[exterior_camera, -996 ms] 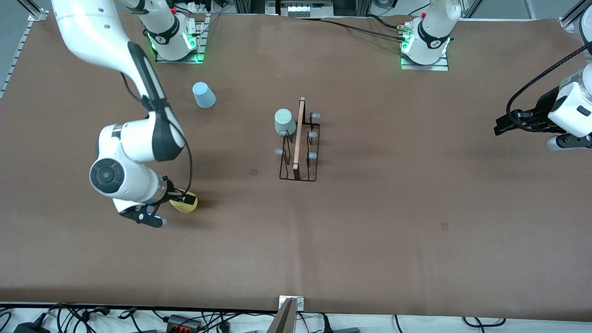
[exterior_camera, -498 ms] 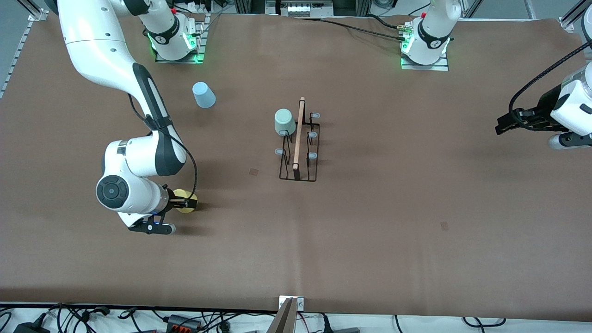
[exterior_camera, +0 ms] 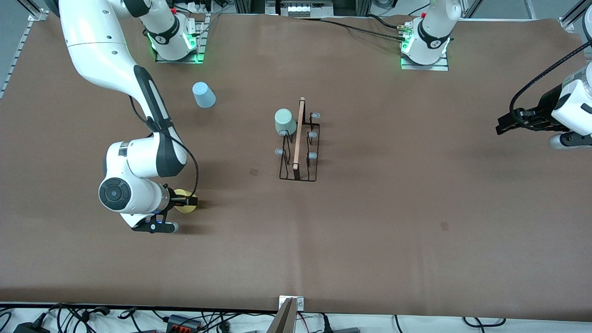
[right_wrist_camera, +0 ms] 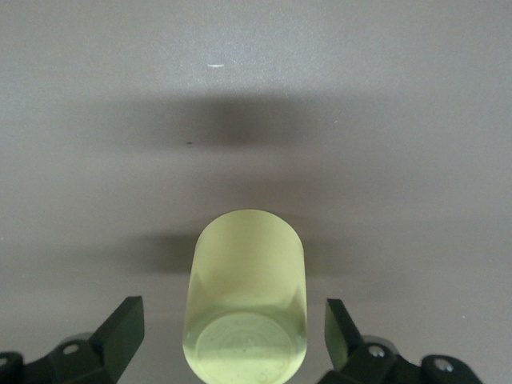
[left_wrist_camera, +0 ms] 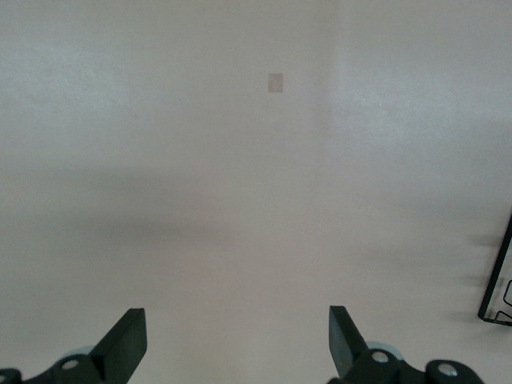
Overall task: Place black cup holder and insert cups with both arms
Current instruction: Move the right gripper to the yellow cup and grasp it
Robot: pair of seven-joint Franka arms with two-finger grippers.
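While left gripper (left_wrist_camera: 232,344) waits, right gripper (right_wrist_camera: 232,336) straddles yellow cup (right_wrist_camera: 245,296).

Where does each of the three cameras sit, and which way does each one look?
Front view: high across the table, facing both arms' bases; shows both arms, black cup holder.
Left wrist view: on the left arm, looking down past its open left claw at bare table.
Right wrist view: on the right arm; open right claw astride the yellow cup.
Shared: the yellow cup also appears in the front view.
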